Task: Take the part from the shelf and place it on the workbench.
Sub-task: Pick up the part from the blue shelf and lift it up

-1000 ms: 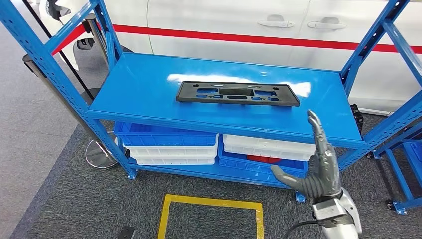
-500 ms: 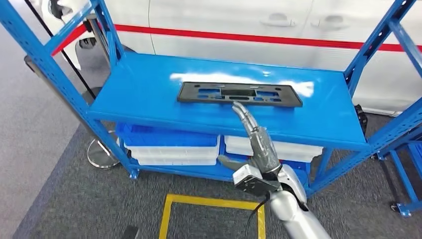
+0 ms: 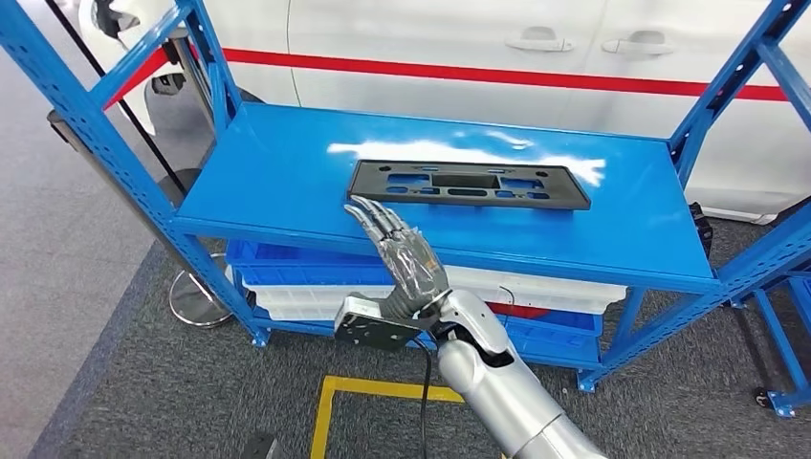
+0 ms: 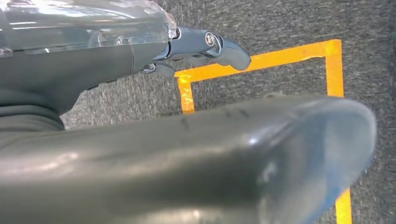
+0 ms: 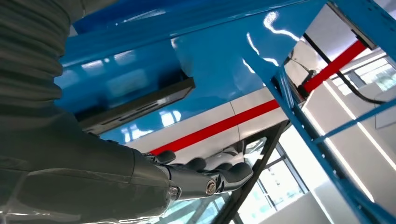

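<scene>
Reaching right hand, fingers apart, empty | black part on shelf (no legible writing) | left hand unclear

left robot hand blurred (thumb close-up)

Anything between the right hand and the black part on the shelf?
Nothing. In the head view, the right fingertips overlap the part's front-left corner.

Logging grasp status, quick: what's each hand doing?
Left hand: open, fingers extended, holding nothing.
Right hand: open, fingers extended, holding nothing.
</scene>
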Controlling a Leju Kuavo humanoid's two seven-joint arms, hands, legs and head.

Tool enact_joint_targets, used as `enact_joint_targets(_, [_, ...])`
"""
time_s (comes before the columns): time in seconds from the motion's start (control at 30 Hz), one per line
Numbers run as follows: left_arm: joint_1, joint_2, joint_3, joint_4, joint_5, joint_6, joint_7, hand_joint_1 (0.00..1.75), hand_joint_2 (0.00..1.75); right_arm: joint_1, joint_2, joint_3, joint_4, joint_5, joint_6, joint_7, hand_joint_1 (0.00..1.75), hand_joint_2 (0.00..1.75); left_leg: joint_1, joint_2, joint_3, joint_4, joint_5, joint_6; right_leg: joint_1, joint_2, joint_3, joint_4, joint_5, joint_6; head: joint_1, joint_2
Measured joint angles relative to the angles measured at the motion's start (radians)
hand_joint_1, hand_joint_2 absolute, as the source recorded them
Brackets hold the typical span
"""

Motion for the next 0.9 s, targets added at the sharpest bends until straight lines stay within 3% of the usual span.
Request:
enact_joint_targets(0.03, [0.000,0.000,0.000,0.000,-0.002,-0.001,-0.001,0.00,0.00,-0.007,0.010,0.004,0.016,0.024,-0.014,0.009,0.00,1.75,-0.001,-0.002,0.001,0.001,0.000,0.016,-0.001,0.000,0.001,0.000,0.002,0.006,0.000,0.000])
enact_joint_targets(0.13, [0.001,-0.002,0.000,0.000,-0.003,-0.001,0.000,0.00,0.00,-0.030,0.030,0.014,0.054,0.106,-0.073,0.046,0.00,1.75,-0.005,-0.004,0.010,-0.002,-0.002,0.042,-0.006,-0.002,-0.023,0.056,-0.020,0.013,0.000,0.000])
enact_joint_targets(0.23, [0.001,-0.004,0.001,0.000,-0.003,-0.001,0.003,0.00,0.00,-0.048,0.035,0.025,0.089,0.192,-0.135,0.089,0.00,1.75,-0.018,-0.003,0.018,-0.002,-0.010,0.059,0.007,-0.002,-0.132,0.244,-0.091,0.004,0.000,0.000])
enact_joint_targets(0.27, [0.002,-0.004,0.001,0.000,-0.003,-0.001,0.004,0.00,0.00,-0.049,0.035,0.026,0.099,0.223,-0.152,0.104,0.00,1.75,-0.025,-0.004,0.022,-0.002,-0.014,0.064,0.014,-0.002,-0.163,0.285,-0.098,-0.002,0.000,0.000])
enact_joint_targets(0.3, [0.003,-0.004,0.001,0.000,-0.003,-0.001,0.005,0.00,0.00,-0.049,0.035,0.026,0.105,0.254,-0.168,0.118,0.00,1.75,-0.033,-0.004,0.028,-0.002,-0.018,0.069,0.022,-0.001,-0.177,0.289,-0.085,-0.012,0.000,0.000])
enact_joint_targets(0.33, [0.004,-0.004,0.001,0.000,-0.003,-0.001,0.005,0.00,0.00,-0.049,0.035,0.025,0.108,0.287,-0.182,0.132,0.00,1.75,-0.041,-0.005,0.035,-0.002,-0.024,0.073,0.032,-0.001,-0.172,0.256,-0.052,-0.027,0.000,0.000])
enact_joint_targets(0.4, [0.005,-0.009,0.001,0.001,-0.003,0.000,0.006,0.00,0.00,-0.050,0.034,0.016,0.109,0.354,-0.208,0.158,0.00,1.75,-0.056,-0.005,0.052,-0.004,-0.036,0.079,0.055,0.000,-0.128,0.127,0.030,-0.071,-0.001,0.000])
enact_joint_targets(0.43, [0.004,-0.011,0.002,0.003,-0.003,0.001,0.007,0.00,0.00,-0.052,0.034,0.008,0.110,0.388,-0.219,0.171,0.00,1.75,-0.058,-0.006,0.057,-0.007,-0.041,0.079,0.064,0.001,-0.106,0.069,0.052,-0.091,-0.002,0.000])
enact_joint_targets(0.5, [0.001,-0.017,0.002,0.005,-0.004,0.002,0.009,0.00,0.00,-0.053,0.034,-0.013,0.110,0.454,-0.237,0.196,0.00,1.75,-0.054,-0.004,0.064,-0.015,-0.042,0.072,0.076,0.001,-0.084,0.011,0.060,-0.114,-0.003,0.000])
enact_joint_targets(0.53, [-0.001,-0.016,0.003,0.005,-0.004,0.002,0.010,0.00,0.00,-0.054,0.033,-0.026,0.110,0.486,-0.245,0.209,0.00,1.75,-0.051,-0.003,0.070,-0.020,-0.038,0.068,0.077,0.003,-0.074,-0.007,0.063,-0.115,-0.003,0.000])
enact_joint_targets(0.6, [-0.001,-0.016,0.003,0.006,-0.007,0.002,0.011,0.00,0.00,-0.054,0.031,-0.059,0.109,0.550,-0.261,0.234,0.00,1.75,-0.052,0.000,0.071,-0.002,-0.034,0.060,0.069,0.002,-0.043,-0.037,0.070,-0.112,-0.002,0.000])
enact_joint_targets(0.63, [-0.001,-0.016,0.003,0.006,-0.008,0.002,0.011,0.00,0.00,-0.055,0.030,-0.077,0.109,0.581,-0.270,0.246,0.00,1.75,-0.052,-0.001,0.057,0.029,-0.039,0.055,0.060,0.001,-0.028,-0.049,0.071,-0.108,-0.003,0.000])
enact_joint_targets(0.77, [0.002,-0.012,0.005,0.006,-0.016,0.002,0.015,0.00,0.00,-0.051,0.016,-0.161,0.109,0.690,-0.296,0.288,0.00,1.75,-0.025,-0.001,-0.078,0.230,-0.112,0.017,0.037,0.001,0.001,-0.059,0.054,-0.082,-0.003,0.000])
enact_joint_targets(0.8, [0.005,-0.011,0.006,0.006,-0.019,0.002,0.016,0.00,0.00,-0.048,0.008,-0.186,0.110,0.712,-0.300,0.299,0.00,1.75,-0.015,0.000,-0.095,0.233,-0.106,0.006,0.030,0.001,0.005,-0.055,0.047,-0.072,-0.003,0.000])
enact_joint_targets(0.83, [0.007,-0.009,0.007,0.006,-0.020,0.002,0.017,0.00,0.00,-0.047,-0.001,-0.210,0.111,0.733,-0.304,0.310,0.00,1.75,-0.006,0.000,-0.096,0.203,-0.077,-0.006,0.021,0.002,0.009,-0.049,0.040,-0.062,-0.003,0.000])
enact_joint_targets(0.9, [0.009,-0.006,0.011,0.006,-0.021,0.001,0.020,0.00,0.00,-0.047,-0.020,-0.256,0.113,0.773,-0.315,0.334,0.00,1.75,0.012,0.000,-0.063,0.080,0.012,-0.033,0.005,0.002,0.015,-0.030,0.019,-0.038,-0.003,0.000])
